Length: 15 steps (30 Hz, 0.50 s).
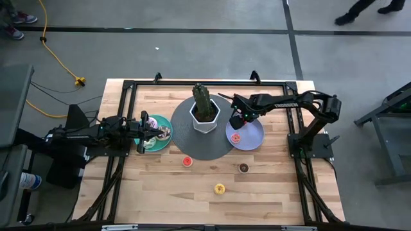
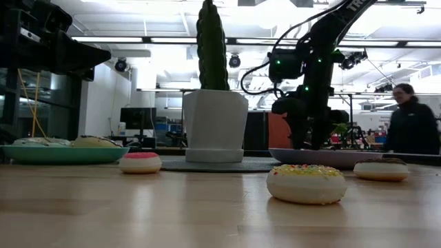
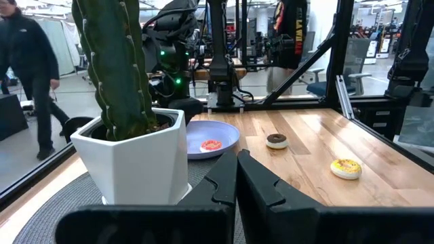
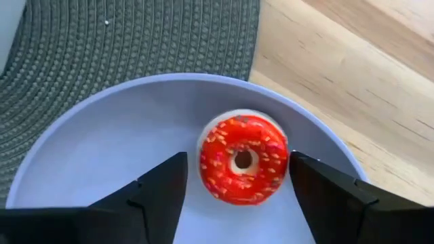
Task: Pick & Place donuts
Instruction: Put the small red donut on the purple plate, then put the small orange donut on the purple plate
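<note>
**Desk:** What does the wide shot show?

**Caption writer:** A wooden table (image 1: pixel 192 199) with a grey round mat (image 1: pixel 186 149) at its centre carrying a cactus in a white pot (image 1: pixel 205 110). Left of the mat sits a teal plate (image 1: pixel 168 122); right of it, a lavender plate (image 1: pixel 254 136). The right arm reaches in from the right side, its right gripper (image 4: pixel 236 177) poised above the lavender plate.

**Desk:** And the donuts?

**Caption writer:** A red donut (image 4: pixel 243 158) lies flat on the lavender plate, between the right gripper's fingers. The fingers stand apart on either side and do not press it, so it appears to be set down rather than held. On the teal plate at least two iced donuts (image 2: pixel 65 142) rest, partly hidden by the left arm in the overhead view.

**Desk:** What is left?

**Caption writer:** Three rings lie on bare wood nearer the front edge: a red-iced donut (image 1: pixel 187 161) at the mat's near rim, a brown donut (image 1: pixel 243 168) near the lavender plate, and a yellow donut (image 1: pixel 219 188) nearest the front. Judging from that, the job looks roughly half done.

**Desk:** The other arm?

**Caption writer:** The left gripper (image 1: pixel 149 131) waits over the teal plate, fingers together, holding nothing.
</note>
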Tool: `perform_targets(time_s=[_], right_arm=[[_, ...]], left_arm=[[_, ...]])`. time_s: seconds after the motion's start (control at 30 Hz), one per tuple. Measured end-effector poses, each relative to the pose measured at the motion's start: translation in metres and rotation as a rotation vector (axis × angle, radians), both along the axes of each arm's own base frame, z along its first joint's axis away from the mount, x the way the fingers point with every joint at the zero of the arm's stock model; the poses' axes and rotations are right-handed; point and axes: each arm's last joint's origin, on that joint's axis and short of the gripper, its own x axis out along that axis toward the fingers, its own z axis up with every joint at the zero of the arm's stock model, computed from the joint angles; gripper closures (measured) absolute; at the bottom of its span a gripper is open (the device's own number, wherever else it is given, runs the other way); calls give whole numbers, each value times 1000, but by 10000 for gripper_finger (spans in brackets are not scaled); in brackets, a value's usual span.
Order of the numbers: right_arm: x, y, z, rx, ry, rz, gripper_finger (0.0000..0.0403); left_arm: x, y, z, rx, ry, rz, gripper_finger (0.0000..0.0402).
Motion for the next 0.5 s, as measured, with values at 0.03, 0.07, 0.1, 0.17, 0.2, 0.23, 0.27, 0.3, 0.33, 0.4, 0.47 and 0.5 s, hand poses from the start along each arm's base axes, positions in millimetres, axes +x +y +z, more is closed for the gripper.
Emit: perform_targets(time_s=[0.03, 0.07, 0.1, 0.17, 0.2, 0.23, 0.27, 0.3, 0.33, 0.4, 0.47, 0.5], right_arm=[[0, 0, 0, 2, 0, -1, 150], [0, 0, 0, 4, -1, -1, 146], [0, 0, 0, 4, -1, 3, 142], [0, 0, 0, 3, 1, 14, 136], [0, 0, 0, 5, -1, 16, 135], [0, 0, 0, 7, -2, 16, 133], [0, 0, 0, 8, -5, 17, 132], [0, 0, 1, 13, -12, 18, 131], [0, 0, 3, 16, -21, 23, 130], [-1, 0, 8, 12, -42, 44, 130], [-3, 0, 15, 2, -61, 61, 130], [-5, 0, 18, -5, -67, 66, 130]], left_arm=[[0, 0, 0, 0, 0, 0, 401], [0, 0, 0, 0, 0, 0, 401], [0, 0, 0, 0, 0, 0, 401], [0, 0, 0, 0, 1, 0, 401], [0, 0, 0, 0, 0, 0, 401], [0, 0, 0, 0, 0, 0, 401], [0, 0, 0, 0, 0, 0, 401], [0, 0, 0, 0, 0, 0, 401], [0, 0, 0, 0, 0, 0, 401], [0, 0, 0, 0, 0, 0, 401], [0, 0, 0, 0, 0, 0, 401], [0, 0, 0, 0, 0, 0, 401]])
